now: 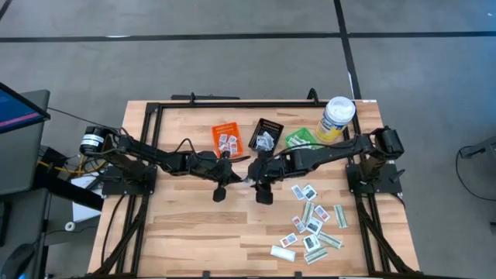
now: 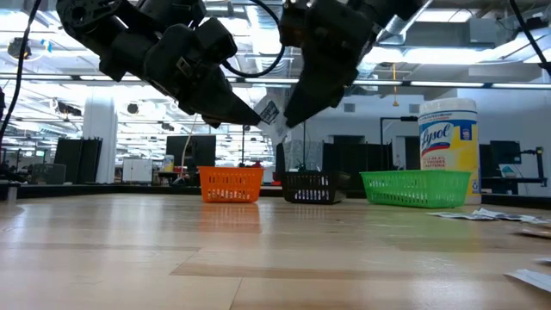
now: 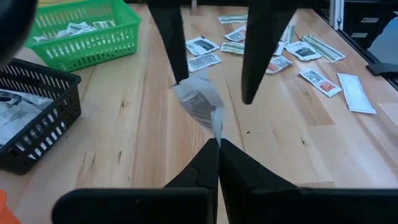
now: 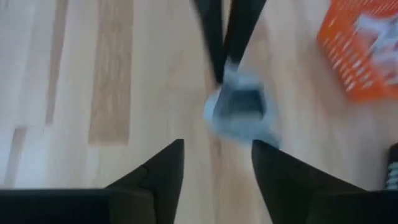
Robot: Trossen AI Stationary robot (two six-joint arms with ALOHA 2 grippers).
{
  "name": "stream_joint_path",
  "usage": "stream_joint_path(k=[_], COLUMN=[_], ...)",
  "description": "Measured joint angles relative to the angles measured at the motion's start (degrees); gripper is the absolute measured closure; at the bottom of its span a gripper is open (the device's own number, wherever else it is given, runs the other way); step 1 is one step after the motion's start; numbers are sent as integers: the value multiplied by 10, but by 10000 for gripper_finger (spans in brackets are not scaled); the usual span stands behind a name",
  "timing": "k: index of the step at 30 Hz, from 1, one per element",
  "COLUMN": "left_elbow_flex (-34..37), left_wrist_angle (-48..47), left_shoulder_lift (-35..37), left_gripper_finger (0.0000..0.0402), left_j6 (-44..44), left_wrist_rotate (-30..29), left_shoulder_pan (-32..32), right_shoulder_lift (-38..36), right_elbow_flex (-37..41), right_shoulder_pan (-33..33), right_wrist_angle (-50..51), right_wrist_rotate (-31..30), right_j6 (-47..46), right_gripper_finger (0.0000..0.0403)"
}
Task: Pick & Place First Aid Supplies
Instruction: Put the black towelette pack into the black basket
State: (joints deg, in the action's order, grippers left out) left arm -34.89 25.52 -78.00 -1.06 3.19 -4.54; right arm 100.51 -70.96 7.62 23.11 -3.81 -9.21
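A small white packet with dark print (image 3: pixel 200 104), one of the first aid supplies, hangs in the air over the table's middle. My left gripper (image 3: pixel 217 144) is shut on it. My right gripper (image 4: pixel 216 155) faces it from the table's right, open, with a finger on each side of the packet's far end. In the low view the packet (image 2: pixel 270 113) sits between my left gripper (image 2: pixel 256 114) and my right gripper (image 2: pixel 293 114), well above the wood. Several more packets (image 1: pixel 314 225) lie flat at the table's near right. My left gripper pinches the packet's near edge (image 3: pixel 216 124) between its two fingertips, coming from the table's left and slanting down. The packet stands out past the fingertips, crumpled, lifted clear of the table. My right gripper has one fingertip (image 3: pixel 179 78) at the packet's far corner; whether it touches, I cannot tell.
Along the far side stand an orange bin (image 1: pixel 227 139), a black bin (image 1: pixel 266 134) and a green bin (image 1: pixel 301 138), each with packets inside. A yellow canister with a white lid (image 1: pixel 338 118) stands at the far right. Bare wood lies at the near left.
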Motion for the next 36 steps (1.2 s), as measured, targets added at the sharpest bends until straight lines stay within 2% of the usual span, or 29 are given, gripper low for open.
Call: stream_joint_path(k=[8, 16, 19, 23, 29, 36], left_elbow_flex=[0, 0, 0, 0, 0, 0], left_wrist_angle=[-1, 0, 0, 6, 19, 19], left_shoulder_lift=[0, 0, 0, 0, 0, 0], left_gripper_finger=[394, 394, 394, 394, 394, 394], left_j6=[0, 0, 0, 0, 0, 0], left_wrist_rotate=[1, 1, 1, -2, -15, -15], left_shoulder_pan=[0, 0, 0, 0, 0, 0], right_shoulder_lift=[0, 0, 0, 1, 21, 30], right_elbow_flex=[0, 0, 0, 0, 0, 0], right_shoulder_pan=[5, -22, -32, -37, -35, -37], right_wrist_angle=[91, -35, -42, -61, -81, -77], right_wrist_rotate=[9, 12, 40, 82, 84, 70], right_j6=[-7, 22, 52, 42, 22, 22], right_gripper_finger=[180, 174, 177, 185, 224, 328])
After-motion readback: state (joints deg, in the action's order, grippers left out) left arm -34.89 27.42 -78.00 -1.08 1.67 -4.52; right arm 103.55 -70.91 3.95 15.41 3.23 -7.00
